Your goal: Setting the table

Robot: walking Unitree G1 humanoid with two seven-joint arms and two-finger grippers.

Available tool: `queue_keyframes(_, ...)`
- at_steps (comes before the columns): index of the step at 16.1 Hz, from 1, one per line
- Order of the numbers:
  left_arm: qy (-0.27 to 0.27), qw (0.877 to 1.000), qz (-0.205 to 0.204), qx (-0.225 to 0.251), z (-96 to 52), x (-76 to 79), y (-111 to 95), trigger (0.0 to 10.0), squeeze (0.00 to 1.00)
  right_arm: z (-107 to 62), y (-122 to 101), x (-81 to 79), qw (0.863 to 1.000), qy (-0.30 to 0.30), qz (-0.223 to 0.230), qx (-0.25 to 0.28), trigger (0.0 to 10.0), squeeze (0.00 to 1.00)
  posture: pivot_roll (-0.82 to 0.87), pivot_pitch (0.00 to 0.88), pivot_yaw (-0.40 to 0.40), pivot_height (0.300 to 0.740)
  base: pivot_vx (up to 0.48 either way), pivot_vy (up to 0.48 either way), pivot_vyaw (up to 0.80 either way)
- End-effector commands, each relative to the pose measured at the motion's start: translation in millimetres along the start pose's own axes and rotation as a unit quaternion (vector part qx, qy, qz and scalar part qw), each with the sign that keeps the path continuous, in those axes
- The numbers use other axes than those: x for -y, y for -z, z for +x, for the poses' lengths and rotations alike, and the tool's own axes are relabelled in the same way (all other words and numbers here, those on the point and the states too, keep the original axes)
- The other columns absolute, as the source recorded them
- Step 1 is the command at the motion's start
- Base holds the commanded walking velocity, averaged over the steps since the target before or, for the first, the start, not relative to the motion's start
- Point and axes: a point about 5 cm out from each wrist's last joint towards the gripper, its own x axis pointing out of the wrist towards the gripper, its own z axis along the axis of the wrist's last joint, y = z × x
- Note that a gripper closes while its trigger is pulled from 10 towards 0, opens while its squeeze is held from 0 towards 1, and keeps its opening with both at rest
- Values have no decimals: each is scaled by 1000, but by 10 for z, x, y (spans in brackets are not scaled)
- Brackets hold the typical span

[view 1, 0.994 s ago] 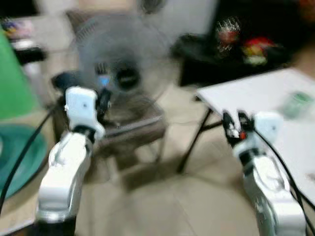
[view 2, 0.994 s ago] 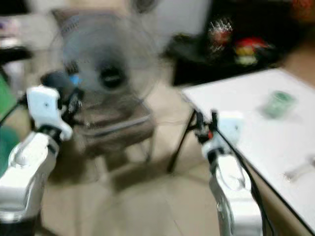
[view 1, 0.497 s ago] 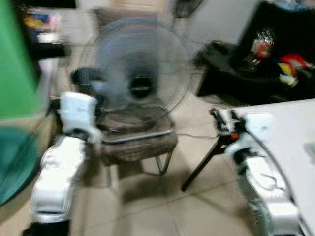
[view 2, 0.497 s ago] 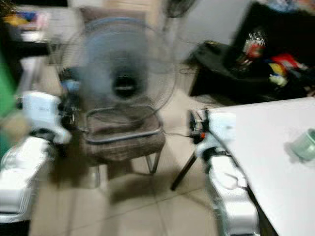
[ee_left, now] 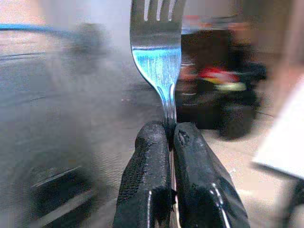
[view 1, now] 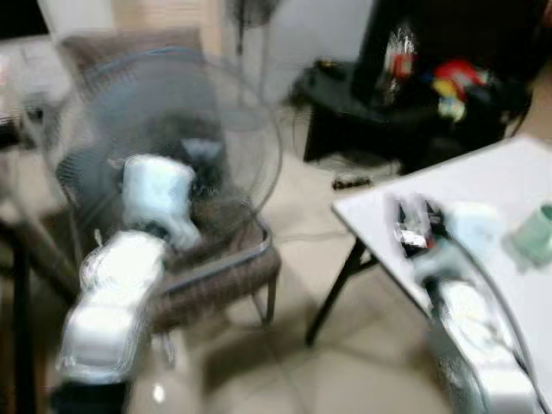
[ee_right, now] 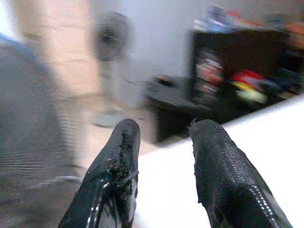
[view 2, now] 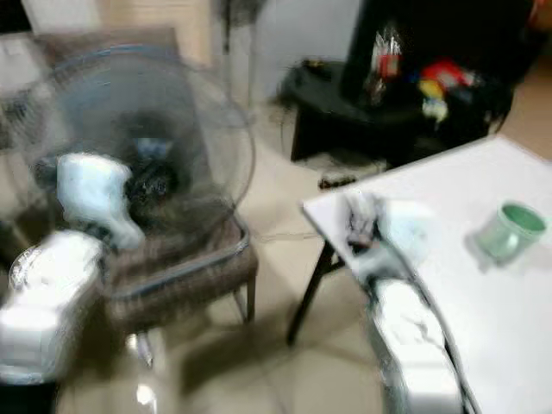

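Left eye view: blurred, swung rightward versus earlier; white table (view 1: 483,185) now nearer, green cup (view 1: 536,231) on it, fan (view 1: 164,164) left of table. Left wrist view: left gripper (ee_left: 170,133) pinching fork (ee_left: 159,57) upright, short of table. Right wrist view: right gripper (ee_right: 161,130) spread, empty, over table edge. Approach underway, fork placement pending.

1. Lit evenly by soft indoor light; no glare.
2. Head views smeared by motion blur throughout.
3. Wrist views sharp on the near black fingers (ee_left: 147,190), blurred behind.
4. Dim around the dark shelving (view 1: 431,52).
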Motion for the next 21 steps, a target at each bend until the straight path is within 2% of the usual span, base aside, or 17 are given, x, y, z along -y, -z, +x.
queue_keyframes(1, -6, 1000, 6, 4, -25, -72, -29, 10000, 0, -7, -102, -66, 1000, -3, 4, 26, 10000, 0, -20, 0, -20, 740, 379, 0, -800)
queue_keyframes(6, 16, 1000, -8, 5, -17, 18, 2, 10000, 0, -67, -158, -87, 999, 0, -6, 36, 10000, 0, -44, 0, -9, 740, 353, 0, -800)
queue_keyframes(9, 6, 1000, -6, 0, -49, 48, 46, 10000, 0, -75, -179, -77, 999, -11, -23, 34, 10000, 0, -50, 0, -33, 740, 0, 0, -533)
queue_keyframes(12, -8, 1000, -4, -2, -67, 26, 60, 10000, 0, -68, -153, -85, 999, -22, -28, 22, 10000, 0, -50, 0, -44, 740, 0, 0, 0)
queue_keyframes(13, -18, 1000, -4, -3, -62, -3, 58, 10000, 0, -66, -98, -83, 999, -24, -27, 2, 10000, 0, -48, 0, -47, 740, 0, 0, -800)
queue_keyframes(15, -25, 1000, -3, -5, -40, -23, 62, 10000, 0, -72, -82, -69, 999, -21, -25, -3, 10000, 0, -49, 1, -45, 740, 0, 0, -800)
queue_keyframes(20, -25, 1000, 8, -8, -11, -29, 66, 10000, 0, -90, -79, -59, 1000, -11, -17, -8, 10000, 0, -51, 0, -34, 740, 0, 436, -800)
queue_keyframes(21, -33, 999, 24, -14, 12, -43, 66, 10000, 0, -94, -71, -42, 1000, -2, -12, -11, 10000, 0, -52, 0, -31, 740, 0, -480, -800)
